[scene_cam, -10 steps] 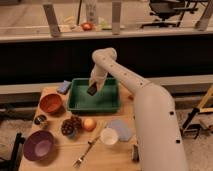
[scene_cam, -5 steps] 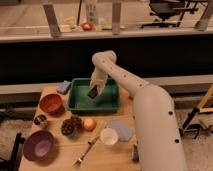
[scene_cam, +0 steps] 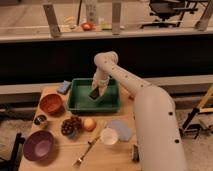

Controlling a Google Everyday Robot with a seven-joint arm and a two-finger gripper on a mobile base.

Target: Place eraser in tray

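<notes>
The green tray (scene_cam: 80, 102) stands at the back middle of the wooden table. My gripper (scene_cam: 95, 91) reaches down over the tray from the white arm. A small black eraser (scene_cam: 93, 94) is at the gripper's tip, just above the tray's floor near its middle.
An orange bowl (scene_cam: 50, 103) sits left of the tray, a purple bowl (scene_cam: 38, 145) at the front left. A blue-grey block (scene_cam: 63, 87) lies beside the tray's back left corner. A bunch of dark grapes, an orange ball (scene_cam: 89, 123), a white cup (scene_cam: 108, 136), a fork-like tool (scene_cam: 87, 149) and a grey-blue cloth (scene_cam: 121, 129) lie in front.
The gripper with the eraser has dropped slightly lower into the tray. Nothing else has moved.
</notes>
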